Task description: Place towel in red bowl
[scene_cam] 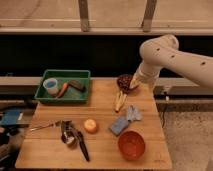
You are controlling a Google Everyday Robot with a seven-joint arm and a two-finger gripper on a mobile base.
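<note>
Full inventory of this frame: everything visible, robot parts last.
table: 1, light wood, centre
tray: 1, green, table's back left
cup: 1, pale blue, in tray
carrot-like item: 1, orange, in tray
block: 1, dark brown, in tray
round thing: 1, dark red, table's back
banana: 1, yellow, before round thing
towel: 1, blue-grey, right of centre
red bowl: 1, front right
fruit: 1, orange, centre
utensils: several, metal and black, front left
arm: 1, white, from right
gripper: 1, beside round thing
</note>
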